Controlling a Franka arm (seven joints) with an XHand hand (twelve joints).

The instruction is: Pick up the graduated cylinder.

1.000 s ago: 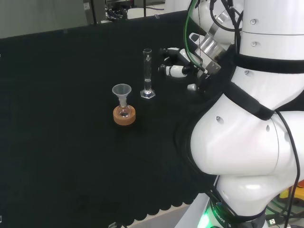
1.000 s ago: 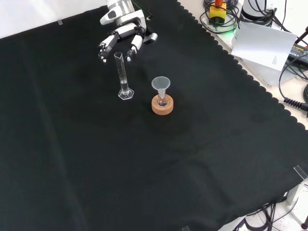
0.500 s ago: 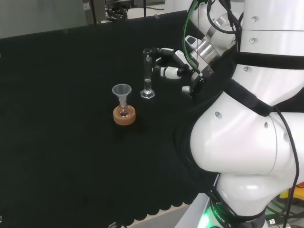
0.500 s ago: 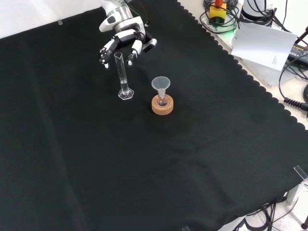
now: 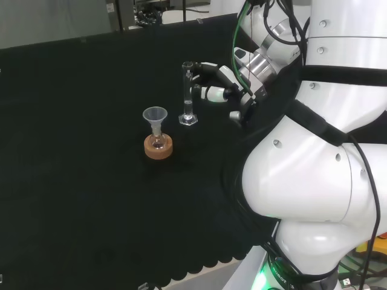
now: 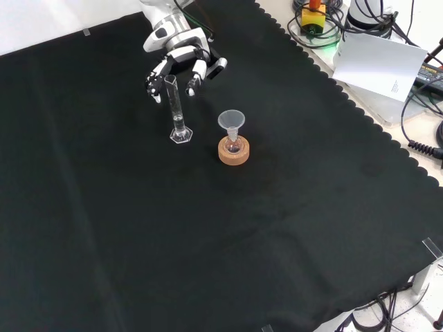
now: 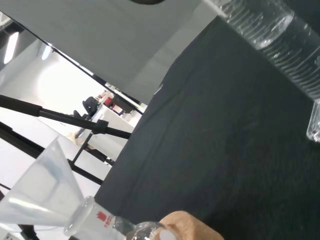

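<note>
- Hand (image 6: 181, 59) has closed in on the cylinder (image 6: 176, 111) since a second ago; fingers (image 6: 193, 84) part-curled, released, flanking its top.
- Cylinder upright mid-counter, toward the far edge in front view, beside funnel (image 6: 232, 123); grasp next.

Head view: graduated cylinder (image 5: 187, 93) between robot hand (image 5: 211, 81) at right and funnel-topped flask (image 5: 156, 127) at lower left.

This is a robotics lab set up for chemistry handling. A table (image 6: 104, 228) draped in black cloth carries a graduated cylinder (image 6: 177, 111) and a funnel (image 6: 231, 124) in a small flask on a cork ring (image 6: 234, 153) near the frame's centre. Cables (image 6: 422, 104) and a sheet of paper (image 6: 381, 62) lie at the front view's upper right.
</note>
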